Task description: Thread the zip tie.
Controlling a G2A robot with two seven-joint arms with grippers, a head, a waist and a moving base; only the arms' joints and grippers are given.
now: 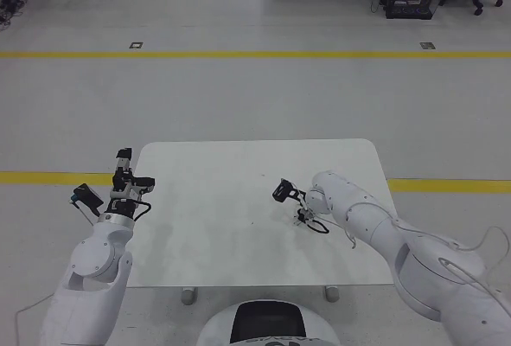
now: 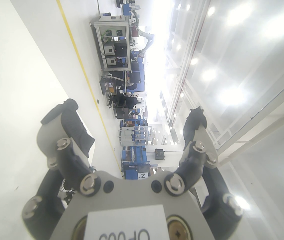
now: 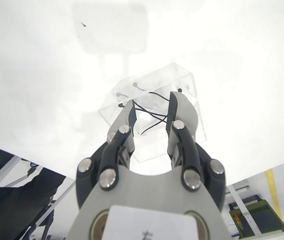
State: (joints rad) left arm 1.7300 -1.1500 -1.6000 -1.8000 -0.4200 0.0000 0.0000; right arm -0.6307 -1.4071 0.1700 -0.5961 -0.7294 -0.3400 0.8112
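Right gripper [image 3: 151,98] hangs with its fingers part shut and black zip ties between the pads. In the right wrist view it sits at the lower centre, aimed up the frame into a clear box [image 3: 156,76]. Left gripper [image 2: 133,108] is spread and empty. In the top view it is at the far left of the white table [image 1: 238,173] and points up the frame at the room, not at the work.

The right arm is the nearer of the two by a wide margin. The left is well apart from the box, across the table.

The box lies at the middle of the right wrist view, around the right fingertips and tilted in the frame. Inside it lie the black zip ties [image 3: 149,112], between the part-shut jaws. Their long axes run mostly across the gap between the fingers, and they cross one another. I judge that picking out one strap will take a turn of the wrist or a careful choice of strap.

Count: two grippers, one table, one box. About five tie heads show, but the straps overlap, so the exact number cannot be told.
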